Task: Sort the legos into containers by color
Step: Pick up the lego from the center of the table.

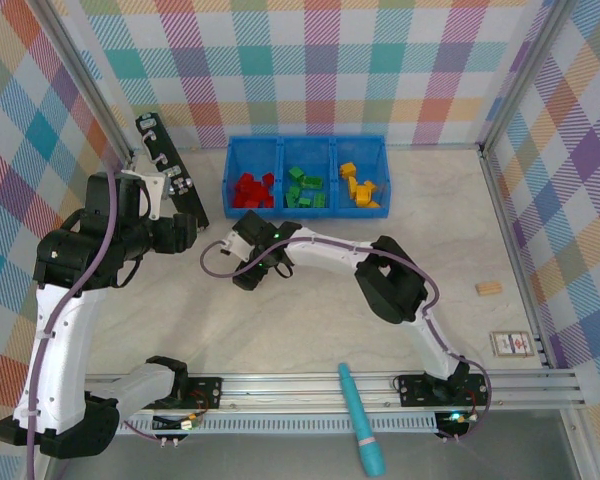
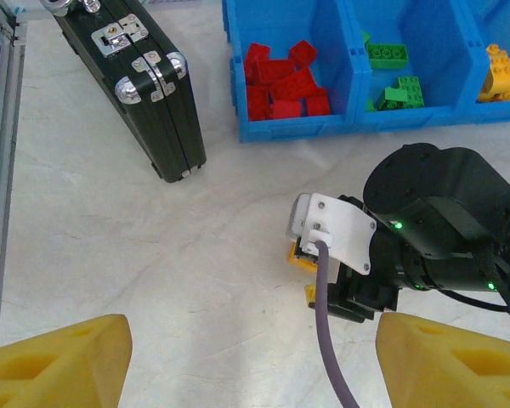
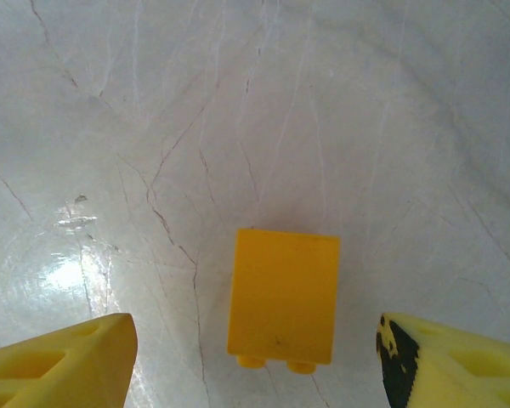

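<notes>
A yellow lego (image 3: 283,297) lies on its side on the pale table, studs pointing along the table. My right gripper (image 3: 255,367) hangs over it, open, with a yellow finger on each side and neither touching it. From the left wrist, a corner of that lego (image 2: 303,257) peeks out under the right wrist. My left gripper (image 2: 255,374) is open and holds nothing, hovering left of the right gripper (image 1: 250,265). The blue tray (image 1: 305,147) holds red legos (image 1: 252,190), green legos (image 1: 305,188) and yellow legos (image 1: 358,187), one colour per container.
A black case with metal fittings (image 1: 170,170) leans at the back left beside the tray. A teal pen-like tool (image 1: 362,420) lies across the front rail. A tan wooden block (image 1: 489,289) and a small card (image 1: 511,344) sit at the right.
</notes>
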{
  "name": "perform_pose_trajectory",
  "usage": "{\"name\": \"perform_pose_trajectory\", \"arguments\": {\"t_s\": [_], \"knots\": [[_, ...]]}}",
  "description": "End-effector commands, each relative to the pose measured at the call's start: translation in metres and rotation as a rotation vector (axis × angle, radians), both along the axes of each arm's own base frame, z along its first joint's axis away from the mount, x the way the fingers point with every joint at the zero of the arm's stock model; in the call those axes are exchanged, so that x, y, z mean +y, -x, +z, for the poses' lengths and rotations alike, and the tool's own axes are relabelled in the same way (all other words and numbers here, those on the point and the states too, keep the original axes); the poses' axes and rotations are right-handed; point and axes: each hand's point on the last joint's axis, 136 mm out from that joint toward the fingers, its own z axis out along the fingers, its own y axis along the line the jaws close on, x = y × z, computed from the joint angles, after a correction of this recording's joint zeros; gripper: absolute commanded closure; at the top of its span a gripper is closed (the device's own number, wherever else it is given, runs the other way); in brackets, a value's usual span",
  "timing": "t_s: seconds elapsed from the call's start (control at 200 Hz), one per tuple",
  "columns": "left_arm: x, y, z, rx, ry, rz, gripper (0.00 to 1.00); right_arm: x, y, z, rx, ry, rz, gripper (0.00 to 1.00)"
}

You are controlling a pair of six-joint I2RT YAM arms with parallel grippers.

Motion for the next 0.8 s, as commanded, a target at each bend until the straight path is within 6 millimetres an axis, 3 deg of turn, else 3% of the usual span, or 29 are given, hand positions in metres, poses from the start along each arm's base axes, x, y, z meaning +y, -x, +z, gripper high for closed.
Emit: {"name": "perform_pose_trajectory", "arguments": {"t_s": [0.0,0.36,0.53,0.645,0.795], "knots": [[0.005,0.006,0.000,-0.001,-0.007,0.010,0.25,0.009,0.007,0.002,0.030,-0.009,0.013,0.25],[0.006,0.008,-0.003,0.009,-0.011,0.012,0.25,0.013,0.008,-0.019,0.049,0.020,0.028,0.38],[0.006,0.007,-0.003,0.010,-0.011,0.011,0.25,0.015,0.005,-0.025,0.048,0.036,0.029,0.51],[0.006,0.006,-0.003,0.012,-0.013,0.014,0.25,0.015,0.006,-0.030,0.053,0.043,0.035,0.67],[0.007,0.002,-0.006,0.022,-0.023,0.019,0.25,0.009,0.006,-0.021,0.037,0.026,0.043,0.76]]}}
